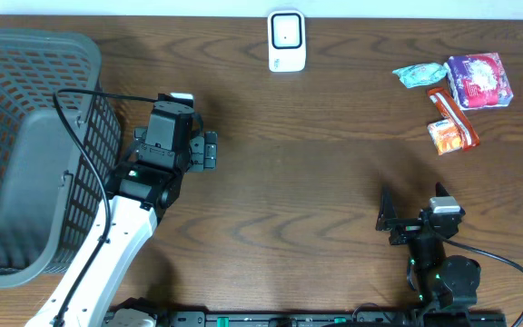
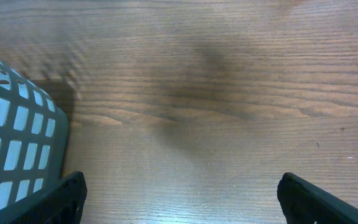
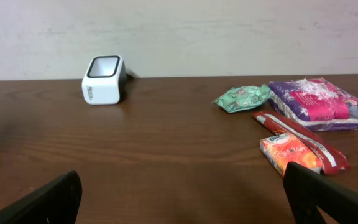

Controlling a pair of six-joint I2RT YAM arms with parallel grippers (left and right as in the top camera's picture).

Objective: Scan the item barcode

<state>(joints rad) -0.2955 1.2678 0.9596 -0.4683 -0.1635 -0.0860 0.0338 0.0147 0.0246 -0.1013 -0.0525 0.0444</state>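
Both grippers are spread wide with nothing between their fingers: the left gripper (image 1: pixel 209 150) hangs over the swirly-grained wooden table (image 1: pixel 316 182) just beside the grey lattice-walled plastic basket (image 1: pixel 25 136), and the right gripper (image 1: pixel 413 207) sits near the front edge. The items lie clustered at the far right (all soft, crinkly wrappers): a green packet (image 1: pixel 419 74), a puffy purple pack (image 1: pixel 479 80), a long red stick wrapper (image 1: pixel 443 102) and an orange sachet (image 1: pixel 445 136) touching it. The boxy white barcode scanner (image 1: pixel 287 41), round-cornered, stands at the far edge, well apart from them.
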